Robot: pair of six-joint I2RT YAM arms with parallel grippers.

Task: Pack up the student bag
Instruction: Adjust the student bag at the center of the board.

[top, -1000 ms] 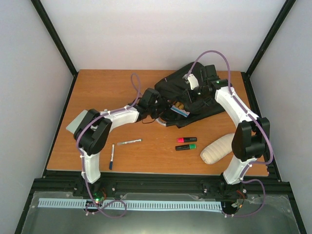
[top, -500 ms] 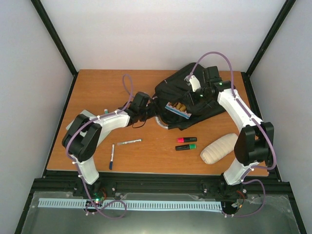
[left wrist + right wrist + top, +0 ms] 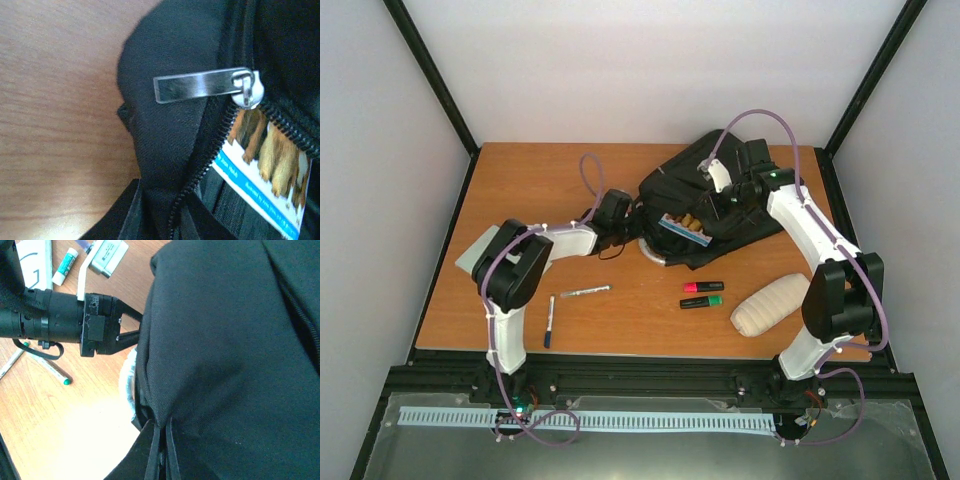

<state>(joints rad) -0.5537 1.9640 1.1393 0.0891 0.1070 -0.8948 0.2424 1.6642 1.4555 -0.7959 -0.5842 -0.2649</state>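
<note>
Student bag (image 3: 665, 190) not fully packed: nearest, highlighters (image 3: 703, 294) and pouch (image 3: 767, 305) lie loose. Left gripper (image 3: 632, 215) at bag lip by zip pull (image 3: 200, 86), jaw gap unclear. Bag far centre-right on table (image 3: 540, 180), book (image 3: 682, 228) in mouth. Right gripper (image 3: 718, 205) clamped tight on bag fabric. Keep flap taut, take pull squarely, clear of book. Since second ago, left gripper has backed off book.

Robot lab cell, white panel walls (image 3: 650, 70), black frame posts (image 3: 432, 75) at far corners, wooden counter (image 3: 530, 180), left arm (image 3: 565, 240) and right arm (image 3: 800, 215) bolted to a rail (image 3: 650, 378) at its near edge.
</note>
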